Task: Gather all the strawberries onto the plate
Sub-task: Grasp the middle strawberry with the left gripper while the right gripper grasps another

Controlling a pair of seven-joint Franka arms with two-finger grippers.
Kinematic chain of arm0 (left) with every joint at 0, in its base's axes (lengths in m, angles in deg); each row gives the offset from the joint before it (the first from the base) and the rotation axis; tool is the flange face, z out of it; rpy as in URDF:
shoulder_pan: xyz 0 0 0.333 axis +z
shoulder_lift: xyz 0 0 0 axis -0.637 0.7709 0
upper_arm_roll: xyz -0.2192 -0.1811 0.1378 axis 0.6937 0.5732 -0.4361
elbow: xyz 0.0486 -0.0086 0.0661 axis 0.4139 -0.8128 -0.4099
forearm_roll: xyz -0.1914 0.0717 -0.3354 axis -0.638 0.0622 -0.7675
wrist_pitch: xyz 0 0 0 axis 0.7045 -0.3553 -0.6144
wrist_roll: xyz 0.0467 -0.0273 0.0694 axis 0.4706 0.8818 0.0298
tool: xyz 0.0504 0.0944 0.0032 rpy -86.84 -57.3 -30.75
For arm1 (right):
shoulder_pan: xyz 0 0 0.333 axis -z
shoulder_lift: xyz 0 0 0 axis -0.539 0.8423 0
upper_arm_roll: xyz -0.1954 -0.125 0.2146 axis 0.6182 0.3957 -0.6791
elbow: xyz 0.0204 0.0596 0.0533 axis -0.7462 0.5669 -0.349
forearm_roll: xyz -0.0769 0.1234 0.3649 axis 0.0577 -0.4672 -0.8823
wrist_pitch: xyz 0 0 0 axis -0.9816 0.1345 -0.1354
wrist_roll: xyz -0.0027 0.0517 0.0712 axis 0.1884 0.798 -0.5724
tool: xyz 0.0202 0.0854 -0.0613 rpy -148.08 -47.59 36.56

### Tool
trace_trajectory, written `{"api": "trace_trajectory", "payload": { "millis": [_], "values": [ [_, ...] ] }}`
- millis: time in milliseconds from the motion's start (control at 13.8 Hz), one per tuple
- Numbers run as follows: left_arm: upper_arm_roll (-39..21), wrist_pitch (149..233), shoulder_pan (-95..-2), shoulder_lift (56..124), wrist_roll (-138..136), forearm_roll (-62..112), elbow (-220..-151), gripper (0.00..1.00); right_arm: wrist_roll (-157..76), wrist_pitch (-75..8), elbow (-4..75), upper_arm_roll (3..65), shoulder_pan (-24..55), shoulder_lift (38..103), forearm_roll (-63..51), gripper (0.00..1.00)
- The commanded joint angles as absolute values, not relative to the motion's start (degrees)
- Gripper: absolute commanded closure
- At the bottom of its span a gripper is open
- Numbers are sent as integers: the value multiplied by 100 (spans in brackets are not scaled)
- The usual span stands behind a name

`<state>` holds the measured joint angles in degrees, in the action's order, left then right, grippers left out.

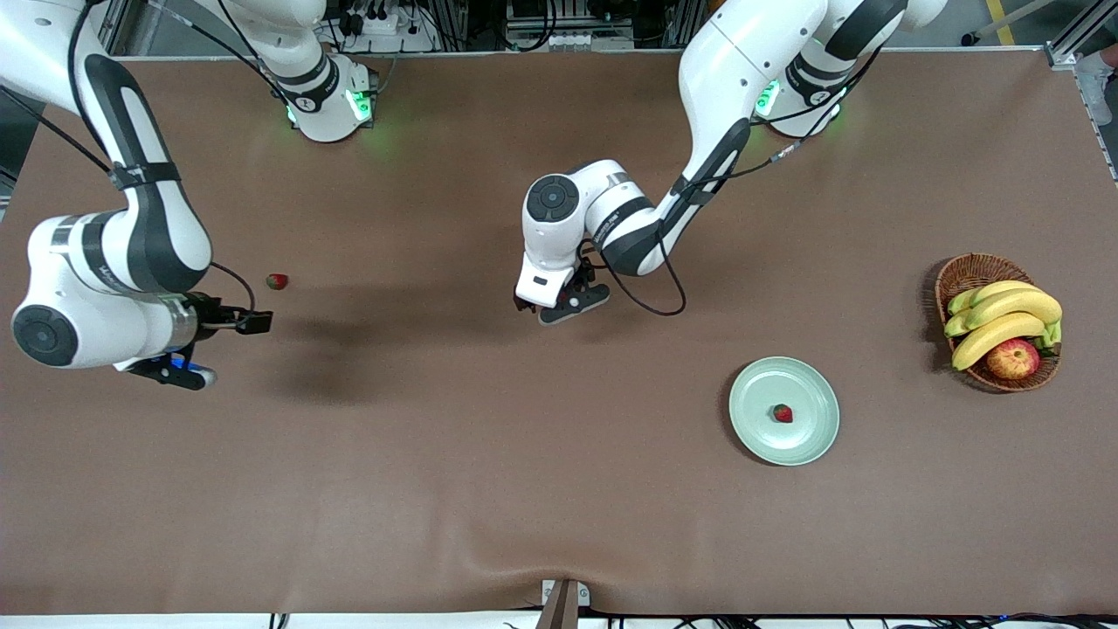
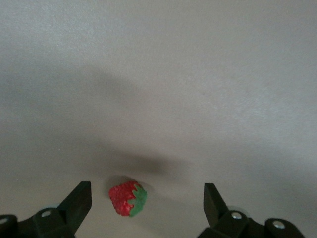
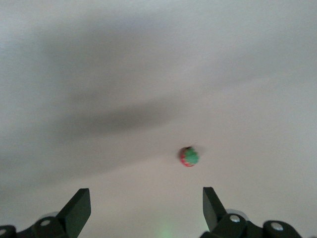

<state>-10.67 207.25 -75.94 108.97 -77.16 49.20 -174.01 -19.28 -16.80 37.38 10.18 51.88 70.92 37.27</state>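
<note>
The left wrist view shows a strawberry on the worktop between the spread fingers of the left pincer — a berry the front view hides under that arm's bent wrist at mid-worktop. The right pincer, fingers apart, hovers toward the right arm's end, with a second strawberry lying near it. A third strawberry rests in the mint-green plate — near the wicker basket of bananas and an apple.

One tiny red strawberry was sat in the pale mint plate; another was left on the counter toward the right arm's end; a third was seen lying on bare counter.
</note>
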Motion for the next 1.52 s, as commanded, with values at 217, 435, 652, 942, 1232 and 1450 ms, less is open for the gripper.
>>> {"api": "trace_trajectory", "payload": {
  "millis": [217,435,652,942,1232,1450],
  "values": [
    [-1119,20707,-7753,11028,-7577,5081,-17402,0,-2779,-2955,4887,914,5941,6744,4088,0],
    [-1119,20680,-7824,11081,-7594,5081,-17463,0,-2940,-3555,5371,914,6083,6691,4088,0],
    [-1119,20671,-7806,11072,-7507,5081,-17498,14,-2949,-4090,5776,914,6144,6691,4097,0],
    [-1119,20575,-7780,11055,-7436,5081,-17498,21,-2940,-4557,6338,905,6145,6648,4088,1],
    [-1119,20575,-7771,11046,-7392,5081,-17489,26,-2940,-4567,6716,870,6101,6516,4088,19],
    [-1119,20557,-7771,11029,-7357,5081,-17489,75,-2940,-4602,6788,861,6083,6568,4088,27]
  ]
}}
